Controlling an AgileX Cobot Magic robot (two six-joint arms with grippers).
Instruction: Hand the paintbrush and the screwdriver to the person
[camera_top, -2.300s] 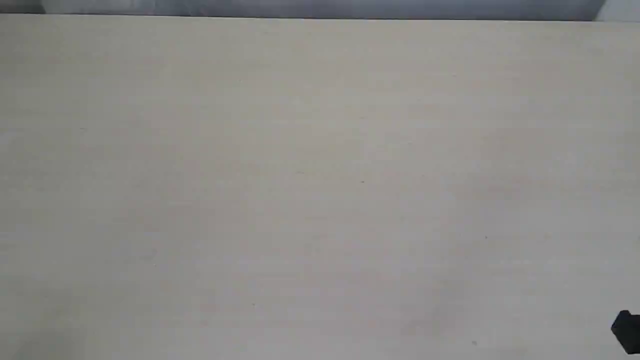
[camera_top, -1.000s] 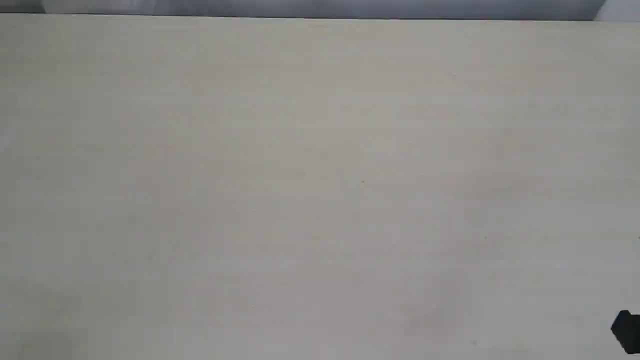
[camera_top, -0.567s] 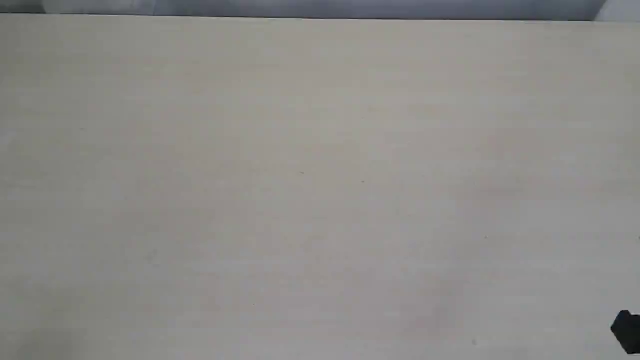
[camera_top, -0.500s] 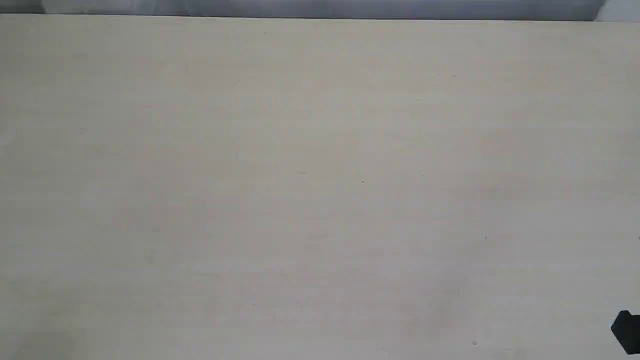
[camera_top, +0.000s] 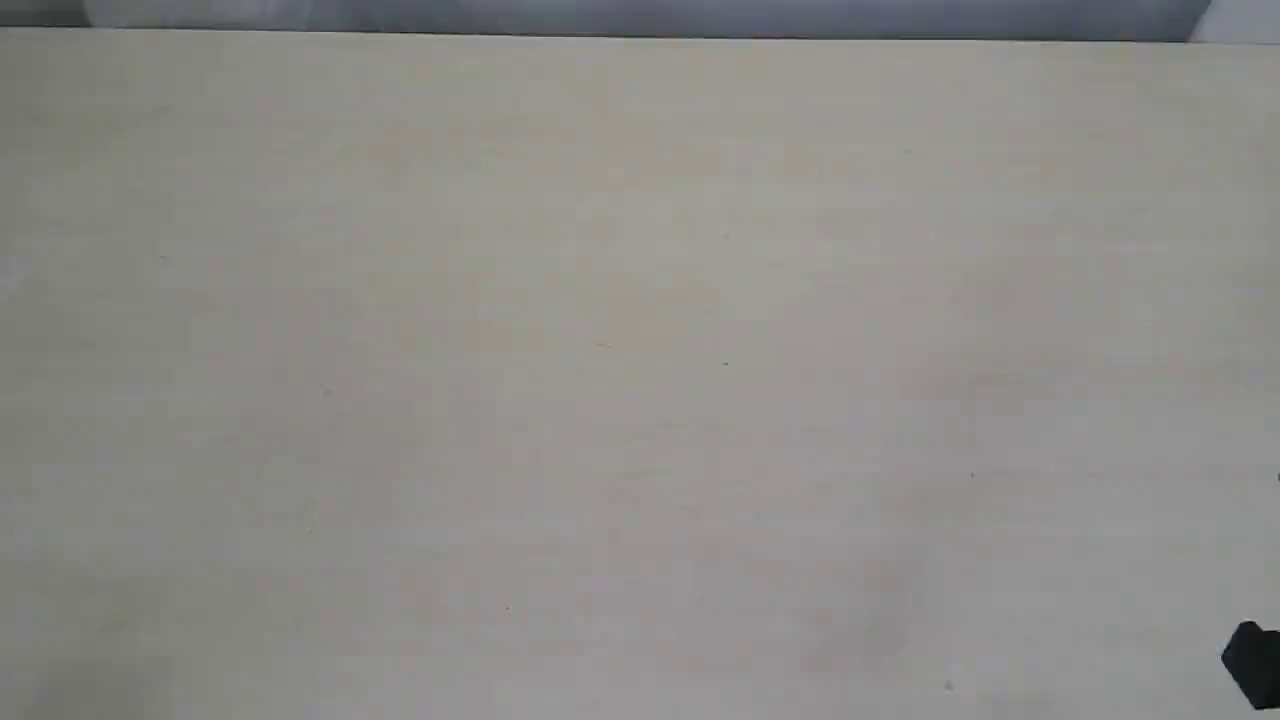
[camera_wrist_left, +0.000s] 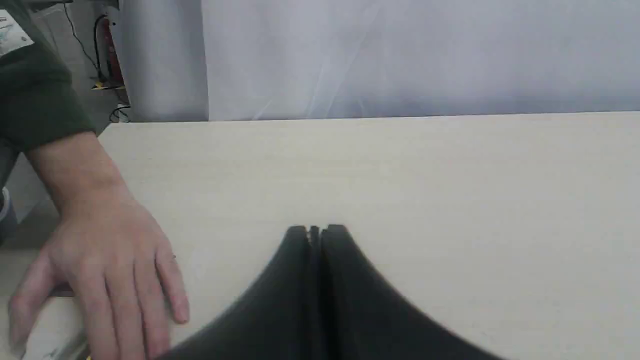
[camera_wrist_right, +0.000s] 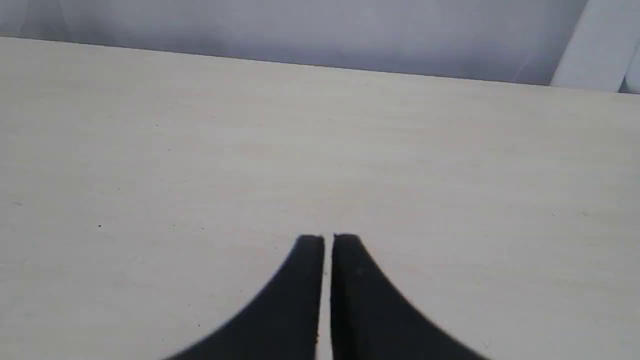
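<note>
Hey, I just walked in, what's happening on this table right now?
Not much handling at this moment. Both grippers sit shut and hold nothing: the left gripper and the right gripper each hang over bare table. In the left wrist view a person's hand, in a dark green sleeve, rests palm down at the table's edge, apart from the left gripper. No paintbrush or screwdriver shows clearly in any view. The exterior view shows only a black part at its lower right corner.

My left end effector (camera_wrist_left: 315, 231) is matte black: two smooth curved fingers (camera_wrist_left: 295, 250) that broaden toward the wrist and end in blunt square tips. My right end effector (camera_wrist_right: 327, 240) has the same black, flaring, flat-tipped shape.
</note>
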